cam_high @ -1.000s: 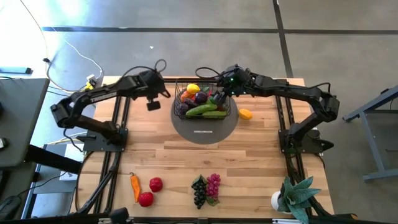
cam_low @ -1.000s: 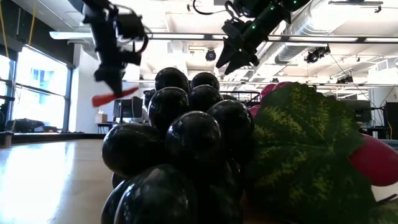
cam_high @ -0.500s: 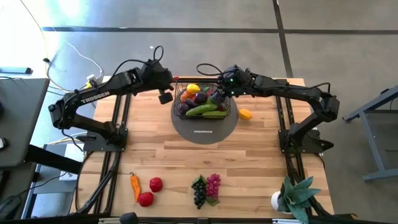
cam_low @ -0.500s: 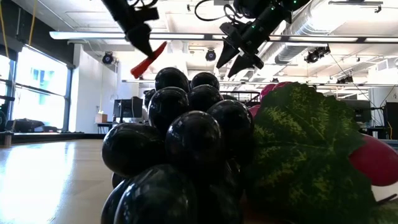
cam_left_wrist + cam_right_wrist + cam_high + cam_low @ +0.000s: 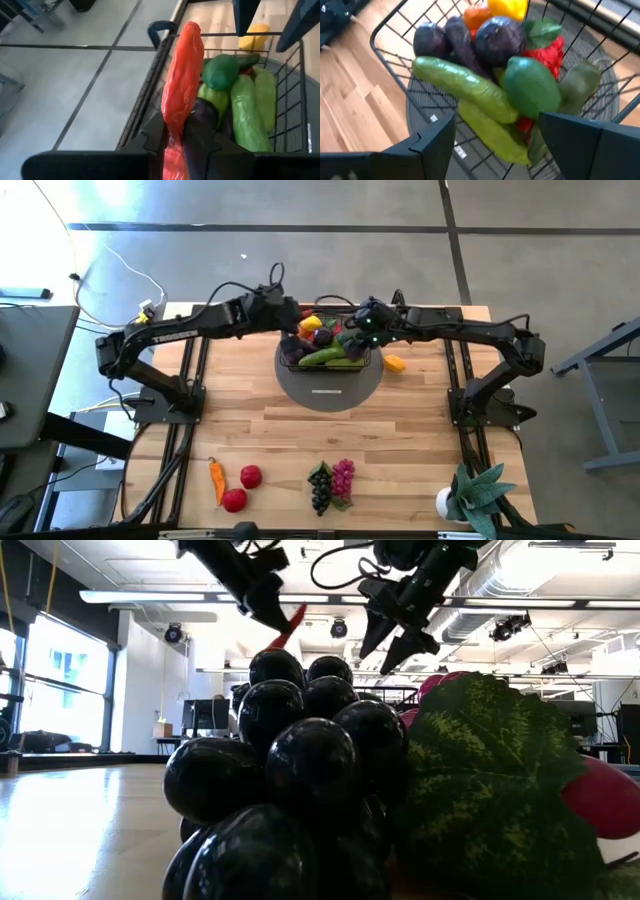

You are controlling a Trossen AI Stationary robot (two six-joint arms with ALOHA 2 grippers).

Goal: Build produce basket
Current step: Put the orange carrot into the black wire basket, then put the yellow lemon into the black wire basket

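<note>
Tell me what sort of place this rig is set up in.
Probably a lab or industrial workshop: bare concrete floor around the wooden table, and exposed ceiling ducts with strip lights over an open hall.

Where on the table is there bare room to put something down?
The wide wooden strip between the grey disc and the near-edge produce: chili, tomatoes, grapes. Crowded: the basket, heaped full, with both end effectors over it.

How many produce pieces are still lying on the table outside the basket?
6: a yellow piece right of the basket; along the near edge an orange pepper, two red pieces, dark grapes, purple grapes. The arms may hide others.
</note>
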